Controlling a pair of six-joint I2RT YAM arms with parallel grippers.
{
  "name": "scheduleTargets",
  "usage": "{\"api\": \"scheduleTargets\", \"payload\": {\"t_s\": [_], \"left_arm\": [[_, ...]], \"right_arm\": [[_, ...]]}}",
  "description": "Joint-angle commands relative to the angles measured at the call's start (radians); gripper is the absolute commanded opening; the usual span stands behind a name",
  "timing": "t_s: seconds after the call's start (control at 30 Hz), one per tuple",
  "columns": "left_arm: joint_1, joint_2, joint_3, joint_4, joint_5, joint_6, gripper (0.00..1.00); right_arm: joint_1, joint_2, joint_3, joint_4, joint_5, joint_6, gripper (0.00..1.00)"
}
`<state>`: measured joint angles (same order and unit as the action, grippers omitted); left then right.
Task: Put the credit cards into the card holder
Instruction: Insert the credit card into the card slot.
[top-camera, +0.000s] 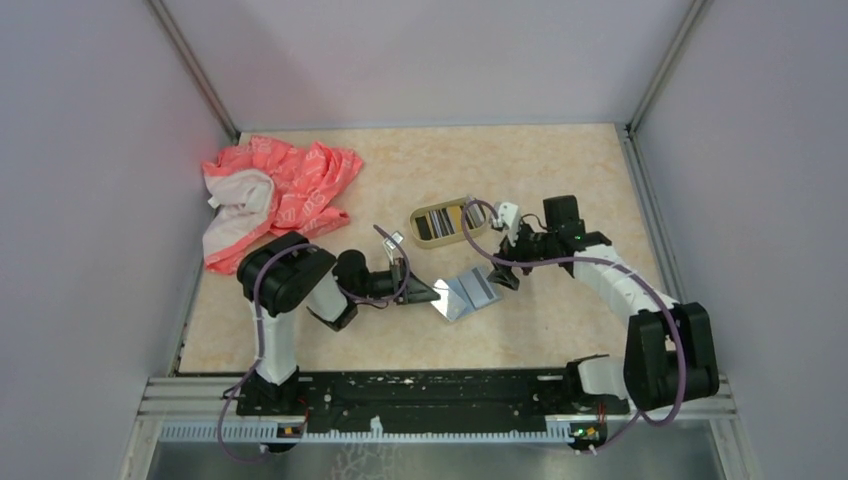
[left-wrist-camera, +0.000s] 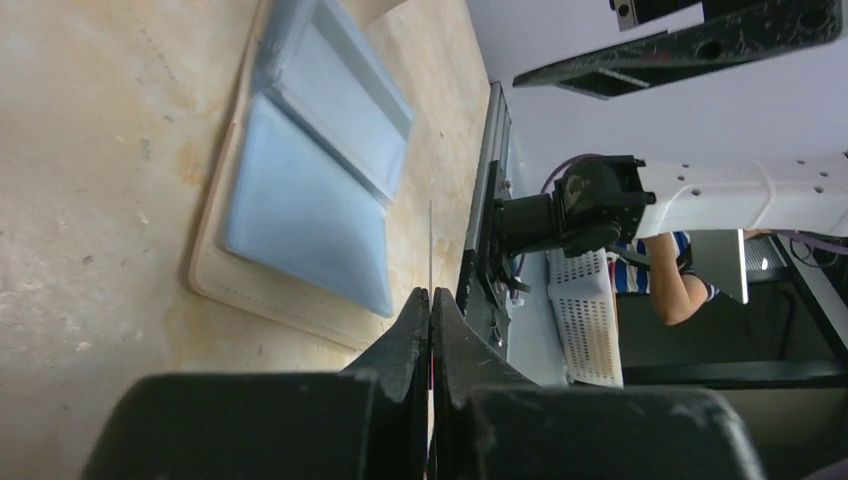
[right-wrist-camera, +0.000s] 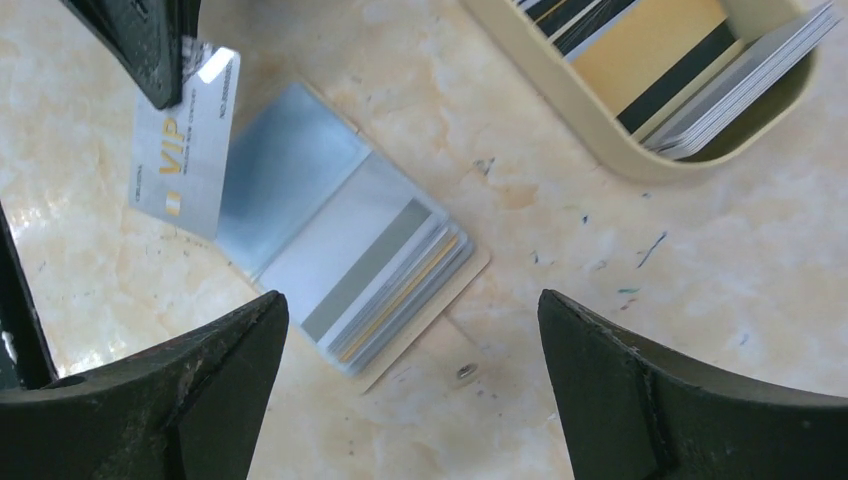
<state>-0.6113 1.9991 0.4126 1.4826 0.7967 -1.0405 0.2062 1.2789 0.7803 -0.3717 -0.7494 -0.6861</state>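
Observation:
A gold-olive tin lies mid-table with several striped cards inside; it also shows in the right wrist view (right-wrist-camera: 600, 140). The card holder, an open tan wallet with pale blue sleeves (right-wrist-camera: 340, 260), holds more credit cards, one grey-striped. My left gripper (top-camera: 430, 293) is shut on a silvery VIP card (right-wrist-camera: 185, 165), held on edge beside the wallet's left side. In the left wrist view the card (left-wrist-camera: 430, 250) is a thin line between the closed fingertips (left-wrist-camera: 415, 320). My right gripper (right-wrist-camera: 410, 305) is open and empty above the wallet's near right corner.
A crumpled pink and white cloth (top-camera: 272, 195) lies at the back left. The wallet (top-camera: 478, 288) sits between the two grippers, just in front of the tin. Grey walls enclose the table on three sides.

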Motion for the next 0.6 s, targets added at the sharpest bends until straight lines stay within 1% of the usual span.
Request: {"api": "scheduleTargets", "payload": {"t_s": [0.0, 0.1, 0.3, 0.57], "left_arm": [[-0.013, -0.019, 0.026, -0.112, -0.062, 0.048, 0.0], [-0.021, -0.019, 0.047, -0.161, -0.068, 0.047, 0.0], [-0.023, -0.003, 0.073, -0.169, -0.072, 0.033, 0.0], [-0.034, 0.036, 0.101, -0.168, -0.077, 0.014, 0.0]], "right_arm": [[-0.002, 0.047, 0.011, 0.042, -0.055, -0.075, 0.9], [0.017, 0.142, 0.053, 0.002, -0.032, -0.057, 0.79], [0.092, 0.221, 0.071, 0.017, 0.096, -0.026, 0.78], [0.103, 0.27, 0.087, -0.001, 0.122, -0.004, 0.69]]}}
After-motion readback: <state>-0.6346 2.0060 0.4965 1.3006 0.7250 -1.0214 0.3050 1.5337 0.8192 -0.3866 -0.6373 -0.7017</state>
